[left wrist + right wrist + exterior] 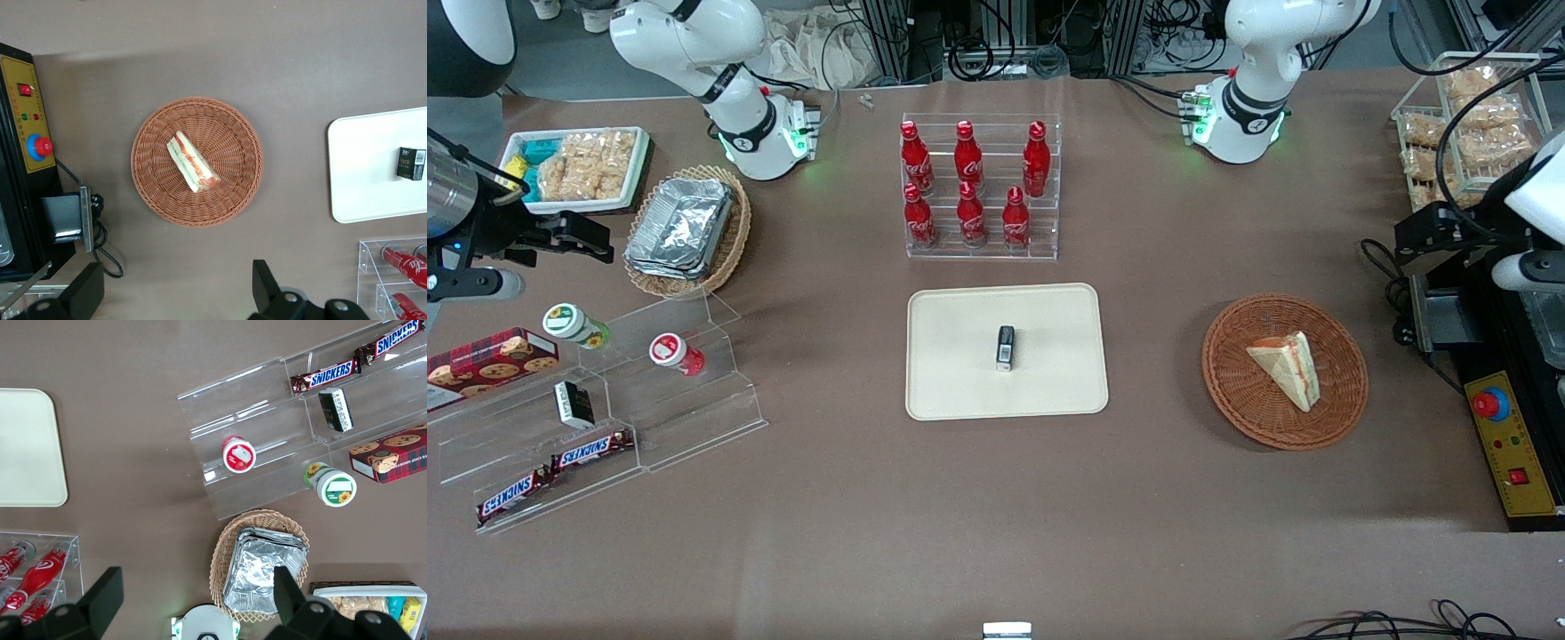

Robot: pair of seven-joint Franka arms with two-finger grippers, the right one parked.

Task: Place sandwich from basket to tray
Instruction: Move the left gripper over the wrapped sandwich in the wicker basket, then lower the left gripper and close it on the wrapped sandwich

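The sandwich [1285,364] [192,162], a pale wedge with a red-orange stripe, lies in the round reddish-brown wicker basket [1227,391] [150,187]. The cream tray [960,382] [367,173] lies flat at the table's middle, a clear gap away from the basket. My gripper [1409,242] [177,290] hangs high over the working arm's end of the table. It is farther from the front camera than the basket and well clear of it. It is open, the fingers spread wide with nothing between them.
A small black box [1005,347] [411,163] stands on the tray. An acrylic rack of red bottles [978,191] is farther back than the tray. A yellow control box with a red stop button [1507,444] [30,127] and cables [1392,284] lie beside the basket.
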